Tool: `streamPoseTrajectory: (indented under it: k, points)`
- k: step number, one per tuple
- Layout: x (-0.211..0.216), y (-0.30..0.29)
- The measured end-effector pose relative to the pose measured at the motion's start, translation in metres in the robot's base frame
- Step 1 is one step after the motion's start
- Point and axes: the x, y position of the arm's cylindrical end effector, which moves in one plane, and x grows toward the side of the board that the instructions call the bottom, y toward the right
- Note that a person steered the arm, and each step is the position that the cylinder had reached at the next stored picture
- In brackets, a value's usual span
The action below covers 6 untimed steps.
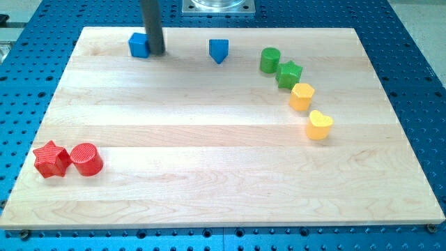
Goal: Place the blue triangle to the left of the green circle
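Rod first: the arm ends in a straight dark rod with no hand on it, so nothing opens, closes or is held. My tip (pixel 156 53) rests on the desk (pixel 209 153) near the view's top left, touching or just beside the right face of the blue cube (pixel 139 44); I cannot tell which.

Further toward the view's right, well apart from my tip, the blue triangle (pixel 219 50) stands alone near the desk's top edge. It is already on the left of the green circle (pixel 270 60), with a clear gap of bare wood between them.

Beyond the green circle a curving row runs down toward the view's right: the green star (pixel 289 74) just beside the circle, then the yellow hexagon (pixel 302 96), then the yellow heart (pixel 320 125), a little apart from the hexagon.

Far off, at the view's bottom left, the red star (pixel 51 159) and the red circle (pixel 86 159) sit side by side, touching or nearly so.

Around the wooden desk lies a blue perforated base (pixel 411 56), and a metal mount (pixel 218 6) shows at the view's top centre.
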Motion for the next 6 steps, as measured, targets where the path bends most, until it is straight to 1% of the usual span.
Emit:
streamPoseTrajectory:
  k: [2, 3, 4, 5, 6]
  points:
    - [-0.004, -0.037]
    - [-0.002, -0.037]
    - [-0.008, 0.016]
    - [-0.033, 0.084]
    - [-0.015, 0.142]
